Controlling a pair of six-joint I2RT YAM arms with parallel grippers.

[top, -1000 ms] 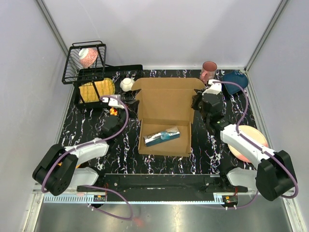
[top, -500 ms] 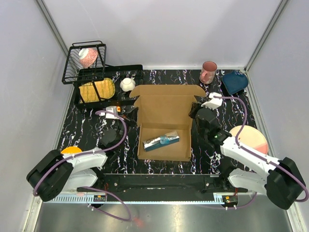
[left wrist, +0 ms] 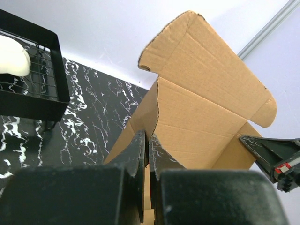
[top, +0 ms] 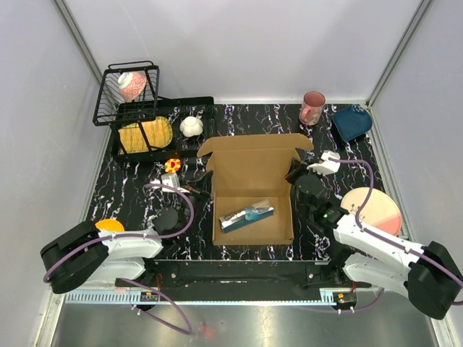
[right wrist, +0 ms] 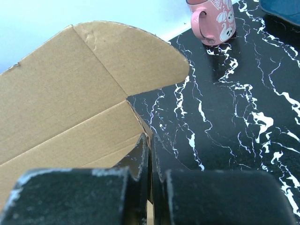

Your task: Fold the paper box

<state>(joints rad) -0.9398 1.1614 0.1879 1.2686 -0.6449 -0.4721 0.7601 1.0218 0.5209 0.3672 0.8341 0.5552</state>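
Black marble-patterned tabletop (top: 130, 195), veined in white, fills the floor of a pale-walled enclosure. At its middle sits the paper box (top: 253, 159), plain brown cardboard. It is already formed into a shallow tray, and its lid stands open on the far side, with a rounded ear flap at each end of the lid. A blue and white packet (top: 247, 215) lies slanted inside the tray.

The left pincer (top: 202, 192) is at the box's left wall, near the corner where the lid rises. In the left wrist view its fingers (left wrist: 140, 145) are pressed together, with the wall's top edge right at their tips. Whether any cardboard is caught between them cannot be told.

The right pincer (top: 295, 173) is at the matching corner on the box's right side. It is also pressed together, and its tips meet the edge of the right wall just below the lid's ear flap.

Beyond the box's far left corner stands a black wire rack (top: 126, 94), and a small white round pot (top: 191, 126) sits in the rack's lower tray. A pink mug (top: 312, 108) stands beyond the far right corner, and a dark blue dish (top: 352, 121) lies farther right. A pink and cream plate (top: 376, 206) lies to the right of the box, partly under the right arm. A small orange-yellow object (top: 172, 165) sits just left of the box.
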